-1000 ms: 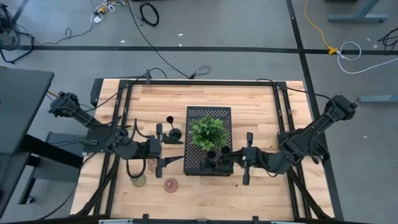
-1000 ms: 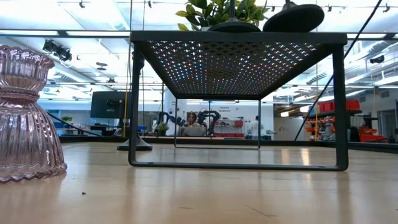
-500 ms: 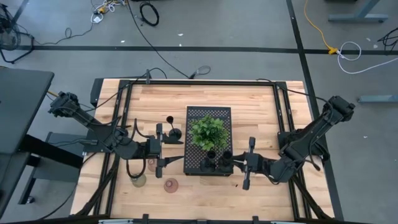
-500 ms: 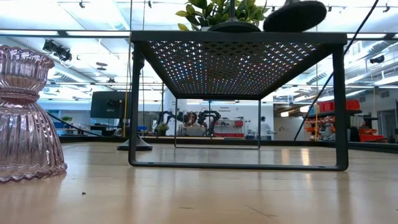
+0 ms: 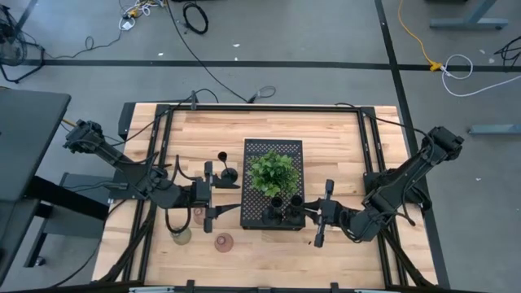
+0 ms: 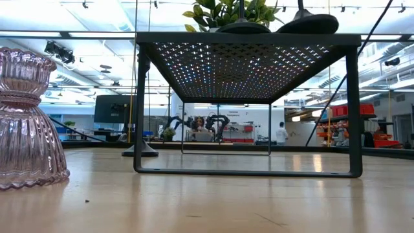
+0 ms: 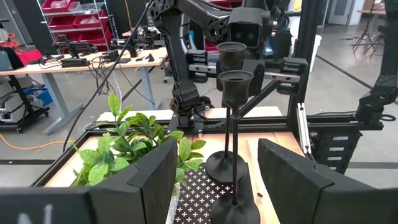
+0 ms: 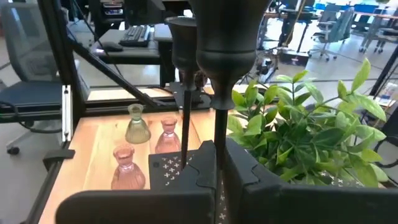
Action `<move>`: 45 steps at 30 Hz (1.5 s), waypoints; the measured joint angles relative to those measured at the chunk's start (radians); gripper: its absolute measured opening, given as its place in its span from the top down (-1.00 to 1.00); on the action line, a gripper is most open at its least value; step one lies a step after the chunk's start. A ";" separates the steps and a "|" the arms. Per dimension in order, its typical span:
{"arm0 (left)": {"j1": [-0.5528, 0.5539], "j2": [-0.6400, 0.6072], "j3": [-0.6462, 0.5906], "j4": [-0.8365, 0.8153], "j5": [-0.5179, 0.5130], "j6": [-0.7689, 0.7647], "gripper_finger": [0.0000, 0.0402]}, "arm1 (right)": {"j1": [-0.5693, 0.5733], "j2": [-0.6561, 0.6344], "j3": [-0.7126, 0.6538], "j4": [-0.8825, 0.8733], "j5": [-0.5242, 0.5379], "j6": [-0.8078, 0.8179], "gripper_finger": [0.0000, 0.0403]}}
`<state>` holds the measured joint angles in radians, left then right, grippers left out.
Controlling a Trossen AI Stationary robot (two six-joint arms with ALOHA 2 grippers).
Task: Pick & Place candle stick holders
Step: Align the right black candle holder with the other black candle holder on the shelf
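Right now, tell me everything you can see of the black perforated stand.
The black perforated stand looks like metal. It has a flat rectangular top on thin legs joined by base bars, and stands level mid-table. A leafy plant sits on it. Two black candle holders are at its front end, one gripped at the stem by the right claw.

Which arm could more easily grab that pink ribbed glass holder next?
Left. The open left gripper hovers on the pink ribbed glass holder's side of the black perforated tray; the right gripper is across the tray, apparently clamped on a tall black candlestick holder.
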<state>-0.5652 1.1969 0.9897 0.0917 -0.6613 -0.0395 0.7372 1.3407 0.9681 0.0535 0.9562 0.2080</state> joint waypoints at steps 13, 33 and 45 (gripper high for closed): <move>0.000 0.000 0.000 0.000 0.000 0.010 -0.12 | 0.037 -0.007 -0.235 0.544 0.080 -0.144 1.00; 0.000 0.000 0.000 -0.009 0.000 0.009 -0.12 | 0.036 -0.007 -0.208 0.423 0.038 -0.103 1.00; 0.000 0.000 0.000 -0.009 0.000 0.007 -0.12 | 0.035 -0.007 -0.207 0.394 0.031 -0.069 0.93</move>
<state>-0.5650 1.1969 0.9897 0.0826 -0.6613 -0.0322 0.7719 1.3334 0.7612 0.4471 0.9868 0.1394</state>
